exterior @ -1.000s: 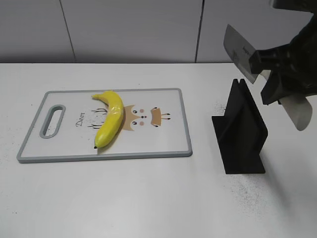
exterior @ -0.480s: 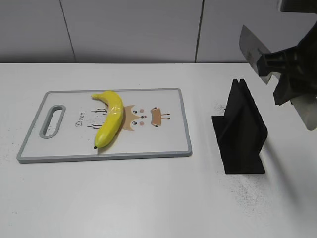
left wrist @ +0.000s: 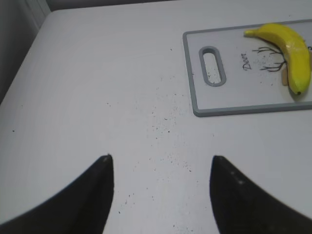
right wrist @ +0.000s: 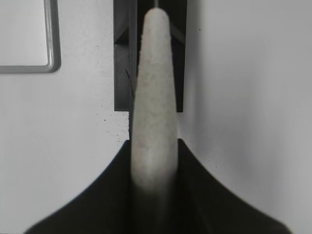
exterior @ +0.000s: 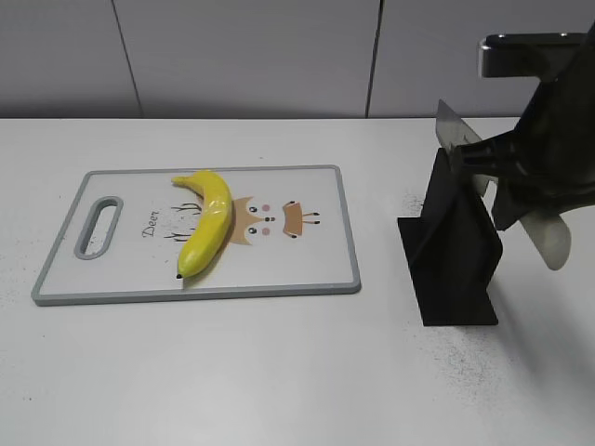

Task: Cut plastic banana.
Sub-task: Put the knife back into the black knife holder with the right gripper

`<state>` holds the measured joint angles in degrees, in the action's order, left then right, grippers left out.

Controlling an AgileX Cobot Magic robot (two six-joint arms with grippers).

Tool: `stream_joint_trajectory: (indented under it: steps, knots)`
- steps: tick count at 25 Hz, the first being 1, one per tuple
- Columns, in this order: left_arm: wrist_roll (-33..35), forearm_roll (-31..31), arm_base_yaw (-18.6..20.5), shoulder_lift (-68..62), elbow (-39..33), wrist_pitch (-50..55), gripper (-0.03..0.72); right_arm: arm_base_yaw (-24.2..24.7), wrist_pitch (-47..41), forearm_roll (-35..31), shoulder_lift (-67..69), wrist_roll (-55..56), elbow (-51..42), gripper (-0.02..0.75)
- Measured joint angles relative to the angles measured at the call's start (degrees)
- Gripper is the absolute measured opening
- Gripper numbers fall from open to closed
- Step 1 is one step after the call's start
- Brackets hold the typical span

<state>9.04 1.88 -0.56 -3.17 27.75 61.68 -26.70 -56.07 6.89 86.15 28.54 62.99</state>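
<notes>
1. The white table (exterior: 279, 372) carries everything; its surface is matte and dotted with fine dark specks.
2. A grey-rimmed white cutting board (exterior: 307, 269) lies flat on the table, with its handle slot at its far-left end.
3. A black knife stand (exterior: 456, 251) sits on the table to the right of the cutting board, apart from it, with more specks scattered around its base.
</notes>
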Motion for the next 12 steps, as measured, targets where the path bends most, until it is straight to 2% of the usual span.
stream_joint_trajectory:
  steps: [12]
  knots:
    - [-0.1, 0.6, 0.0, 3.4, -0.6, 0.3, 0.582, 0.0, 0.3, -1.3, 5.7, 0.0, -0.2, 0.158]
